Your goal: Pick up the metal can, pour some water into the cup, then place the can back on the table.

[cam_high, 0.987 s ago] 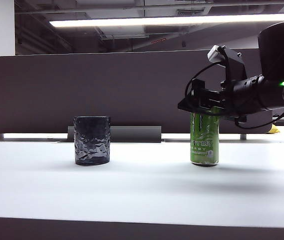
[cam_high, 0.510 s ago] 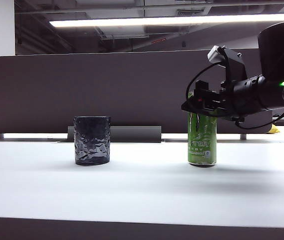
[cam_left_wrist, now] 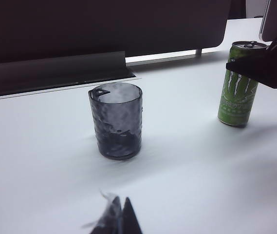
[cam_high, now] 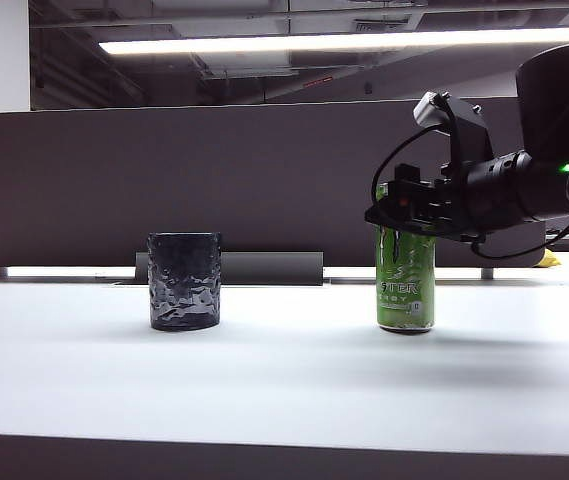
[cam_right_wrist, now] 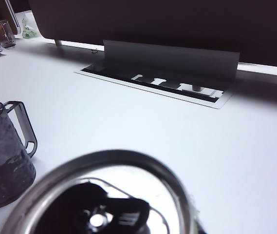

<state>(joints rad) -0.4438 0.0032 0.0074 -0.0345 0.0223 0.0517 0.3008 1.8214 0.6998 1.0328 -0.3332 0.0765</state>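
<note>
Since the earlier frame our right claw (cam_high: pixel 404 213) has drawn its jaws in around the upper part of the can (cam_high: pixel 405 290), and the can has shifted a little toward the cup (cam_high: pixel 184 281) while staying upright on the tabletop (cam_high: pixel 284 380). The jaws flank the can near its top rim, but we cannot tell whether they press on it yet. The can's long axis is vertical and the claw comes in level from the side, so a lift should go straight up. The cup stands well apart from the can, on the side away from our right arm. Our left claw (cam_left_wrist: pixel 115 219) hangs back over the tabletop near the cup, its tips together and empty.
</note>
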